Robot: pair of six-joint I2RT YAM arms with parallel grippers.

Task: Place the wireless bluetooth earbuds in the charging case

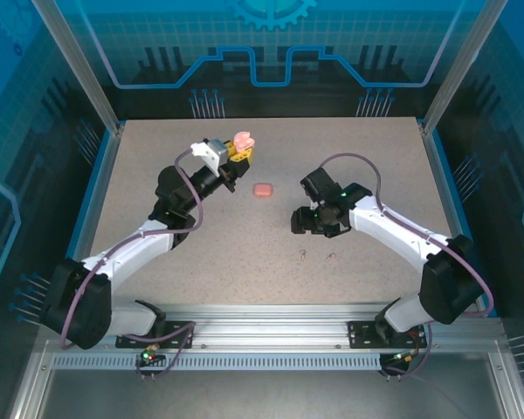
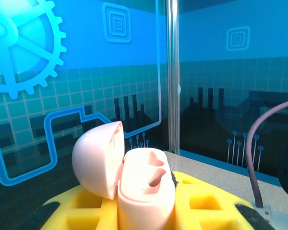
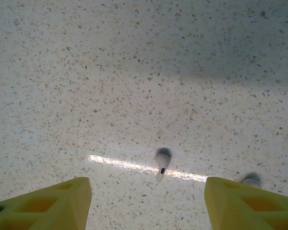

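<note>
My left gripper (image 1: 240, 153) is raised above the table, a little left of the middle, shut on the charging case (image 1: 244, 141). The case (image 2: 145, 189) is pale pink and stands upright between the yellow fingers (image 2: 206, 203). Its lid (image 2: 97, 158) is swung open to the left and two empty sockets show. Two small white stemmed earbuds lie on the table, one (image 1: 304, 255) just left of the other (image 1: 332, 256). My right gripper (image 1: 302, 219) hovers open above them. One earbud (image 3: 161, 164) lies between its yellow fingers (image 3: 43, 203); the second (image 3: 251, 180) peeks out behind the right finger.
A small salmon-pink rounded block (image 1: 262, 189) lies on the speckled table (image 1: 271, 279) between the two grippers. Blue patterned walls and aluminium posts (image 1: 79, 65) enclose the table on three sides.
</note>
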